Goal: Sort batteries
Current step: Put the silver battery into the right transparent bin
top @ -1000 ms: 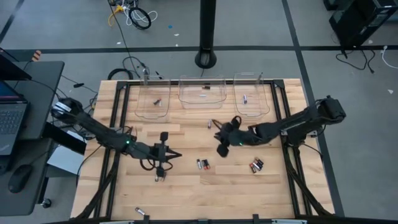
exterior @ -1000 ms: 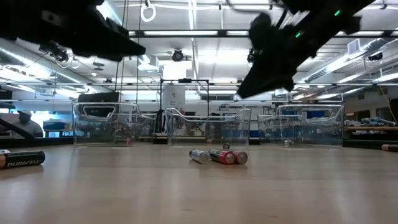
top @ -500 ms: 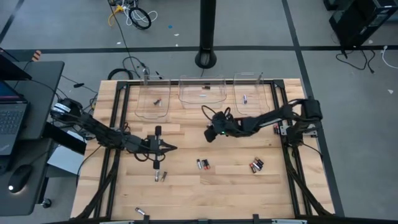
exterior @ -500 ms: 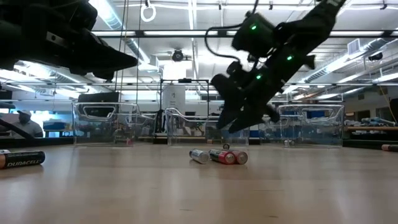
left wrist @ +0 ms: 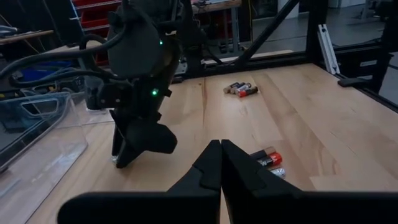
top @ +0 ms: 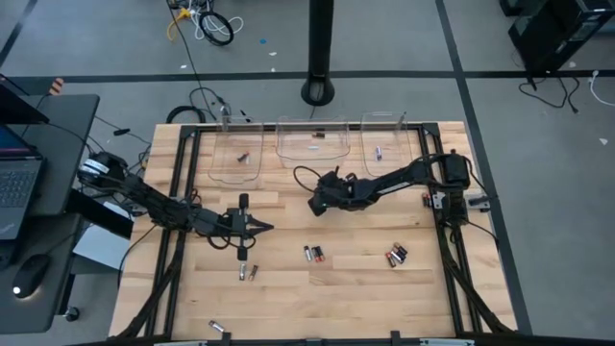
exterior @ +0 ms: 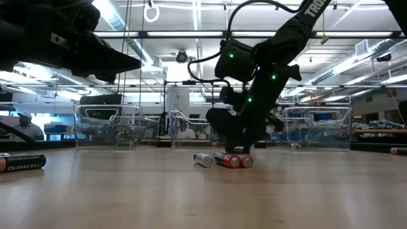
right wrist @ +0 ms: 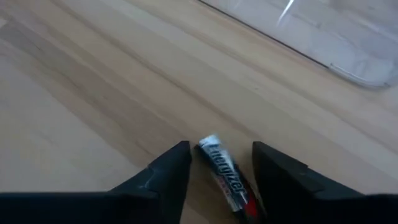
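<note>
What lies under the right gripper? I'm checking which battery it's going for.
Between the open fingers of the right gripper lies one silver Energizer battery with a red end, flat on the wooden table. Its near end is out of frame.

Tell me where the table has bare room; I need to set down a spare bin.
Bare wood lies at the near right, below the battery cluster, and at the near middle, right of the lone battery. The middle is crowded: the right gripper straddles an Energizer battery and the shut left gripper hovers near a battery pair.
</note>
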You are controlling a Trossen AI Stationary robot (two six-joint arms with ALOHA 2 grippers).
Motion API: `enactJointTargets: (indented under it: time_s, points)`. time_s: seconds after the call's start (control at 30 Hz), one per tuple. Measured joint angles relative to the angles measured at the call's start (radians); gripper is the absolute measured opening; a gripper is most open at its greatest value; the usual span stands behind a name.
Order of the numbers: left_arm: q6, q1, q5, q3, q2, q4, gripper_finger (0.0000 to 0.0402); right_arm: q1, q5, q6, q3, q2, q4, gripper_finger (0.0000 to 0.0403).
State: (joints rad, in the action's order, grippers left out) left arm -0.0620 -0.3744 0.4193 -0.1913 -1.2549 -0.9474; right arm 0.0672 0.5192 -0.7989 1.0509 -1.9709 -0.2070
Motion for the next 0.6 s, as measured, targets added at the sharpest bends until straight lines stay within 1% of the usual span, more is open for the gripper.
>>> enactJointTargets:
  time_s: [0.1,0.23,0.4,0.47,0.6]
  points:
    - [0.0,0.0,0.002,0.0,0.0,0.0,0.001,-0.003,-0.014,0.047,0.001,-0.001,-0.002,0.0132]
    - [0.0,0.0,0.002,0.0,0.0,-0.001,0.001,-0.012,-0.036,0.153,0.0,0.004,0.008,0.006]
    - [0.0,0.0,0.001,0.0,0.0,0.0,0.001,-0.018,-0.071,0.226,-0.006,0.04,-0.016,0.0057]
    - [0.0,0.0,0.001,0.0,0.0,-0.001,0.001,-0.022,-0.092,0.241,-0.009,0.071,-0.042,0.0057]
    - [-0.002,0.0,0.001,0.0,0.0,-0.001,0.001,-0.029,-0.088,0.257,-0.008,0.162,-0.086,0.0057]
